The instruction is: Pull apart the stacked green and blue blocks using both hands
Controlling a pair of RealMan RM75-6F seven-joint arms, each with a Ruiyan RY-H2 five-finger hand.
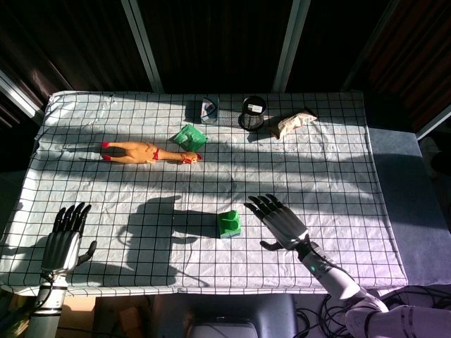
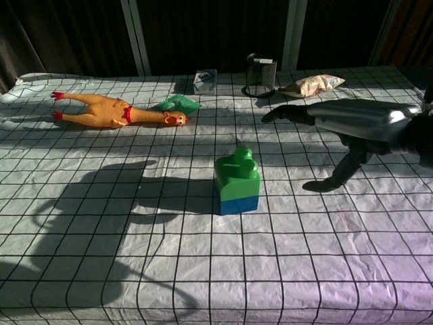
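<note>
A green block sits stacked on a blue block at the middle front of the checked tablecloth; in the head view the stack shows mostly green. My right hand hovers just right of the stack with fingers spread and nothing in it, apart from the blocks; the chest view shows it above the cloth at the right. My left hand lies open near the front left corner of the table, far from the stack, and is outside the chest view.
A rubber chicken lies at the left back. A green packet, a small clear box, a black mesh cup and a snack bag line the back. Table edge runs along the front.
</note>
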